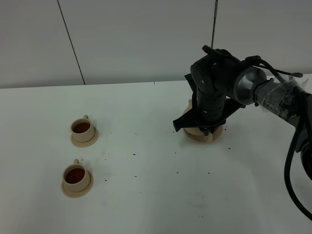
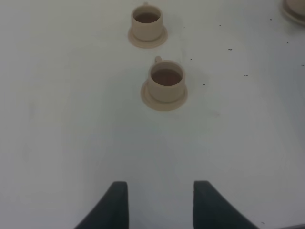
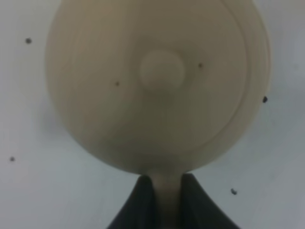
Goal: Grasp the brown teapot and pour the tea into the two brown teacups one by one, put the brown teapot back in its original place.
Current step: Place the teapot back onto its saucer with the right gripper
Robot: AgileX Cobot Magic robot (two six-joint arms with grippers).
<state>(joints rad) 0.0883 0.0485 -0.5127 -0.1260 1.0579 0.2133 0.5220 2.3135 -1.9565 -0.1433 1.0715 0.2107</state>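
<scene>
The brown teapot (image 3: 162, 86) fills the right wrist view from above, with its lid knob in the middle. My right gripper (image 3: 166, 205) is shut on its loop handle. In the exterior high view the right arm hides most of the pot, which is down at the wide tan saucer (image 1: 195, 134); I cannot tell whether it rests on it. The two brown teacups (image 1: 81, 128) (image 1: 76, 176) stand on small saucers at the left, both holding dark tea. My left gripper (image 2: 160, 205) is open and empty, short of the nearer cup (image 2: 166, 81) and the farther cup (image 2: 147, 21).
Small dark specks lie scattered over the white table (image 1: 146, 195). A wall with panel seams stands behind the table. The right arm's cables (image 1: 292, 161) hang at the right edge.
</scene>
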